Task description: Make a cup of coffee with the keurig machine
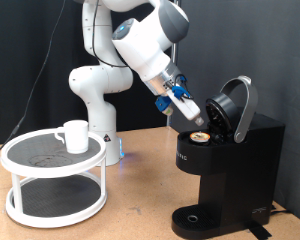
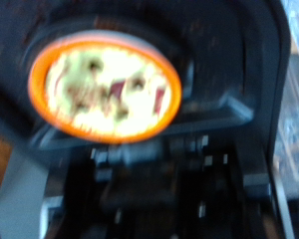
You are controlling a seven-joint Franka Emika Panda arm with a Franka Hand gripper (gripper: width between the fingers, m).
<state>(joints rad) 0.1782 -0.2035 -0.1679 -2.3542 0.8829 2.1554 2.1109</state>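
Item 1, keurig machine [image 1: 228,160]: black, at my 4 o'clock in the exterior view on the wooden surface [image 1: 140,215], lid [image 1: 240,105] hinged open, a pod [image 1: 198,137] with an orange rim sitting in the chamber and filling my blurred wrist view [image 2: 105,88]. Item 2, gripper [image 1: 187,110]: just above the pod at the chamber mouth, and I cannot tell whether its fingers are apart or together. Item 3, cup [image 1: 74,135]: white, at 9 o'clock on the top tier of a round white stand [image 1: 55,160], well apart from the machine; I judge seating the pod flat and level matters most here.
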